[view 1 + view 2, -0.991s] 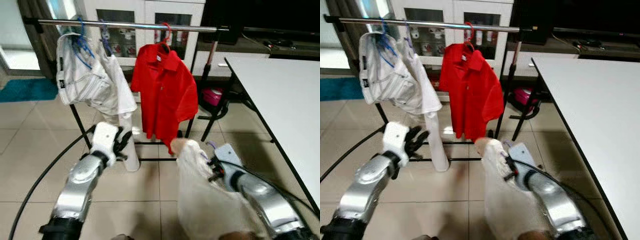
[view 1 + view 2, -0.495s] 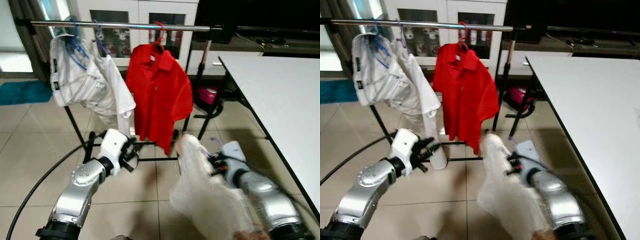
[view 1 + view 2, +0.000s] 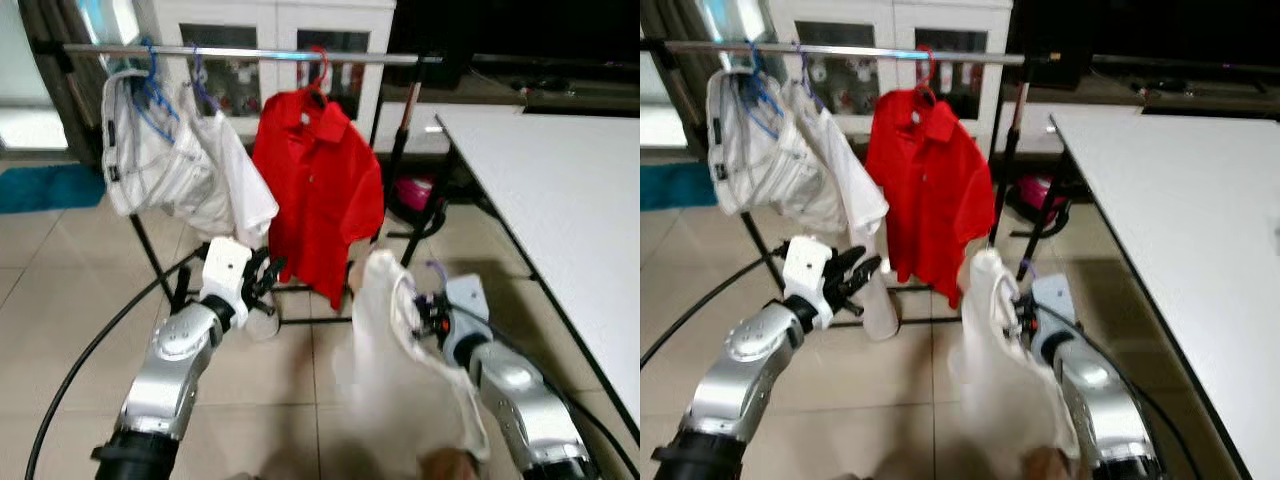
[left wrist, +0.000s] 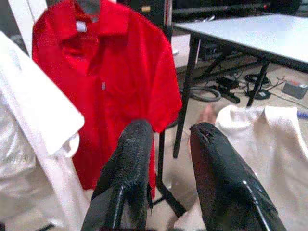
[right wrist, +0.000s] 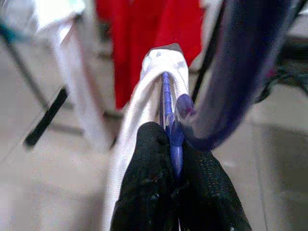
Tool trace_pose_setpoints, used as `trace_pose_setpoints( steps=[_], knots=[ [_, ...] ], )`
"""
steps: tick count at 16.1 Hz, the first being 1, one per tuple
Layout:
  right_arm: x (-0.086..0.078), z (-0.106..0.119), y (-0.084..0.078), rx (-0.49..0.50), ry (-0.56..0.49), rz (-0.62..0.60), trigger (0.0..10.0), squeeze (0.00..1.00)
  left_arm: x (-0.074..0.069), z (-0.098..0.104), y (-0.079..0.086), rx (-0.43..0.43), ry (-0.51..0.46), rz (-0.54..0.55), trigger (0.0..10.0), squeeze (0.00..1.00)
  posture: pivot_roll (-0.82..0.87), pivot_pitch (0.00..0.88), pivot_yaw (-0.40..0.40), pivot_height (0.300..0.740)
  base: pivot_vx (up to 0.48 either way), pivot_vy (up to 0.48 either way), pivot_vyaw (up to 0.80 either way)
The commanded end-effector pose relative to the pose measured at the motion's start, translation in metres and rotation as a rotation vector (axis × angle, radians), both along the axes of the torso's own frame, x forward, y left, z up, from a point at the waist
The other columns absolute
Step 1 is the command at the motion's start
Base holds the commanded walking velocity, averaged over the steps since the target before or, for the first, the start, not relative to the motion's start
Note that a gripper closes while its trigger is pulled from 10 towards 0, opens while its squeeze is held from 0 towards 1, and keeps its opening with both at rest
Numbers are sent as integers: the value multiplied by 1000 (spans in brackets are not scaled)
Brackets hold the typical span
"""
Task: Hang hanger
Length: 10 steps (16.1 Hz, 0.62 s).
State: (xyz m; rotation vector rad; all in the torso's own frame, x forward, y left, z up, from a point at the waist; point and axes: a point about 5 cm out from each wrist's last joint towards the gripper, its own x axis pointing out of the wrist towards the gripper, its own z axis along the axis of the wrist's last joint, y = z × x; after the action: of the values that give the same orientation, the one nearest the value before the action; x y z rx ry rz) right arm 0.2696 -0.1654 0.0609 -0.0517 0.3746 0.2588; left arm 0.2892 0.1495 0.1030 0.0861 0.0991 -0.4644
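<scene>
Your right gripper (image 5: 173,185) pinches the purple hanger (image 5: 167,110) carrying a white shirt (image 3: 400,380), low, below the rail (image 3: 240,53). Your left gripper (image 4: 166,159) is spread, empty, facing the red polo (image 3: 320,185). The polo's neck label is unreadable.

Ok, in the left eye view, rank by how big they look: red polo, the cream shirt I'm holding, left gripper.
1. Cream shirt in the right gripper, though nearness to the camera inflates it.
2. Red polo, a close second.
3. Left gripper, clearly smallest.
</scene>
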Motion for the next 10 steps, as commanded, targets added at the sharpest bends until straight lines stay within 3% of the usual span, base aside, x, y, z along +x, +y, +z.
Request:
trace_pose_setpoints(
  steps=[1,4,10],
  knots=[
    [10,23,-1,31,-97,-52,10000,0,2,4,-3,-5,-16,7,10000,0,-172,0,-14,740,382,0,0],
    [16,34,9,96,-142,-44,10000,0,1,4,-1,-3,-19,9,10000,0,-159,0,-26,740,397,0,0],
    [10,35,18,76,-121,93,10000,0,-2,3,0,5,-17,-3,10000,0,-149,0,-21,740,424,0,761]
  ],
)
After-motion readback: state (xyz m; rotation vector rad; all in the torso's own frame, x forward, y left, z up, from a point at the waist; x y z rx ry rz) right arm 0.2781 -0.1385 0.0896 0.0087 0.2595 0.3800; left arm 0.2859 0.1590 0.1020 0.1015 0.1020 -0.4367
